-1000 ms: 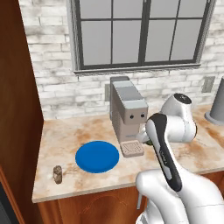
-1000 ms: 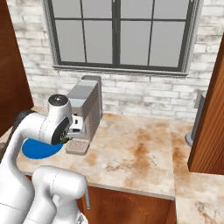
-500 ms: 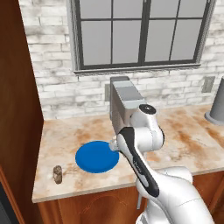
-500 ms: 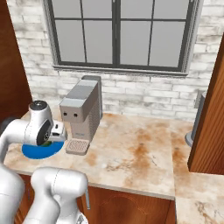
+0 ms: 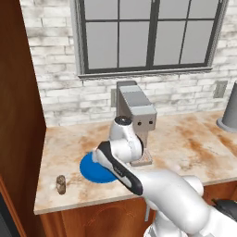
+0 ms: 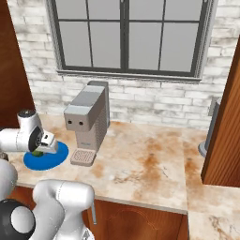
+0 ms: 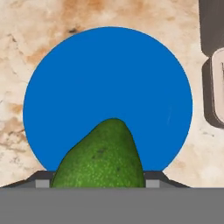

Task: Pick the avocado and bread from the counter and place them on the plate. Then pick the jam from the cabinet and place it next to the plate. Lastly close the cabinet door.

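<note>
At the far left of the left base view, the reddish-brown cabinet (image 5: 21, 106) is seen rising beside the beige veined counter (image 5: 194, 148). The bread (image 5: 60, 183), a small brown speckled lump, is seen upright near the counter's front edge, at about nine o'clock from the plate (image 5: 90, 170) and apart from it. The bright blue plate is partly covered by the white arm bent over it. A grey coffee machine (image 5: 135, 120) is set just beside the plate, at about two o'clock from it, below a dark-framed window (image 5: 148, 34). A dark grey vessel (image 5: 228, 115) is seen at the far right. In the hand view, the avocado (image 7: 100, 159) is gripped between the fingers of the gripper (image 7: 98, 183), held over the near side of the plate; whether it touches the plate cannot be told. In the right base view, a sliver of green is shown under the gripper above the plate.
</note>
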